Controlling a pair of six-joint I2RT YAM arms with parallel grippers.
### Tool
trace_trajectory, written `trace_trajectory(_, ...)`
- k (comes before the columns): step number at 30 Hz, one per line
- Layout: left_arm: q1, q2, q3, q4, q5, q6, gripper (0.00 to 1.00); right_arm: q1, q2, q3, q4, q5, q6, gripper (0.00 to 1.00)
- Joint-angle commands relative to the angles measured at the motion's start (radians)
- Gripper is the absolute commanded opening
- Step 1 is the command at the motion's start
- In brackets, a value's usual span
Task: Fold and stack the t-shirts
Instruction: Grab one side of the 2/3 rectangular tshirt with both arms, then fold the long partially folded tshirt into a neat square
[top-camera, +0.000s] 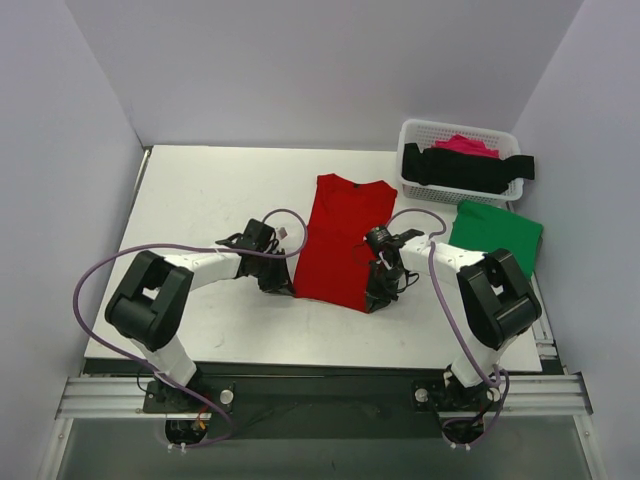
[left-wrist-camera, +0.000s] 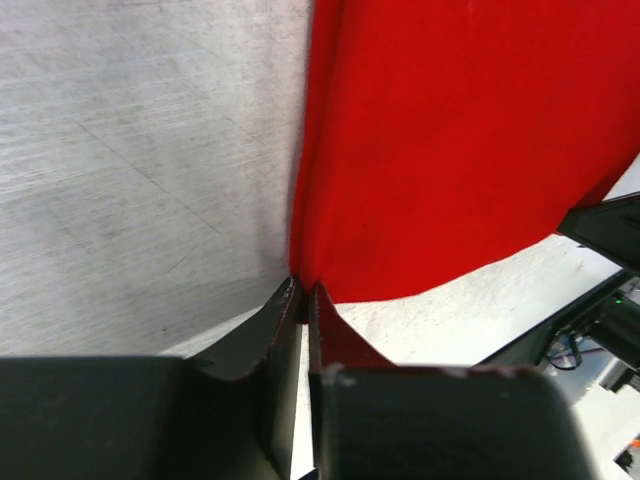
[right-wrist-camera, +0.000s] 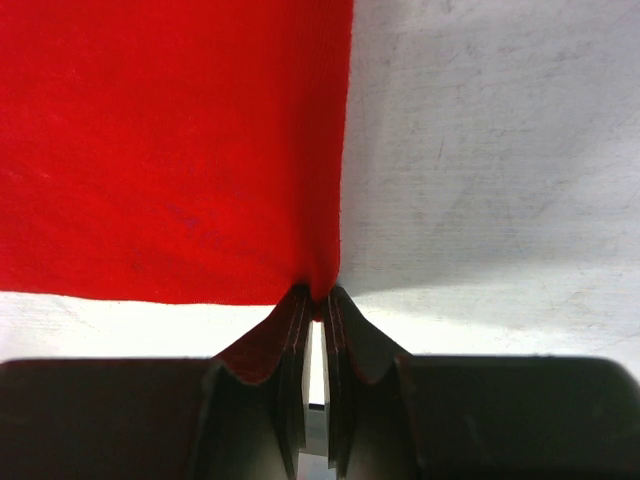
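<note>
Where the red t-shirt (top-camera: 345, 240) lies: flat on the white surface (top-camera: 210, 200), collar toward the far side, hem toward the arms.
Left hand (left-wrist-camera: 305, 290): at the hem's left corner, tips drawn together on a pinch of red cloth.
Right hand (right-wrist-camera: 316, 295): at the hem's right corner, clamped on the cloth.
Around: green t-shirt (top-camera: 497, 232) folded just right of the red one; white lattice basket (top-camera: 415, 135) behind it, a black t-shirt (top-camera: 470, 170) draped over its rim, a pink t-shirt (top-camera: 465, 143) behind that.
In the way: purple cables (top-camera: 432, 265) loop close by each hand.
Top view alone: whole layout.
Wrist views alone: cloth nipped between fingertips, hidden from above.
</note>
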Motion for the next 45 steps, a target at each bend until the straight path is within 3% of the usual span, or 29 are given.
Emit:
trace_trajectory(1, -0.009, 0.027, -0.019, 0.057, 0.046, -0.018, 0.08, 0.008, 0.005, -0.013, -0.041, 0.020, 0.000, 0.07)
trace_trajectory(4, -0.009, 0.033, -0.025, 0.072, 0.060, -0.031, 0.00, 0.005, 0.003, -0.011, -0.044, 0.016, -0.006, 0.00)
trace_trajectory(16, -0.009, -0.060, -0.033, -0.040, -0.094, 0.022, 0.00, 0.000, -0.051, -0.037, -0.102, 0.065, -0.009, 0.00)
trace_trajectory(29, -0.058, -0.108, -0.025, -0.060, -0.110, 0.020, 0.00, 0.008, -0.104, -0.042, -0.159, 0.086, -0.020, 0.00)
trace_trajectory(35, -0.062, -0.195, -0.045, -0.115, -0.108, 0.026, 0.00, 0.031, -0.164, -0.056, -0.214, 0.079, -0.020, 0.00)
trace_trajectory(45, -0.108, -0.361, -0.052, -0.340, -0.084, 0.046, 0.00, 0.157, -0.307, -0.068, -0.355, 0.082, 0.060, 0.00)
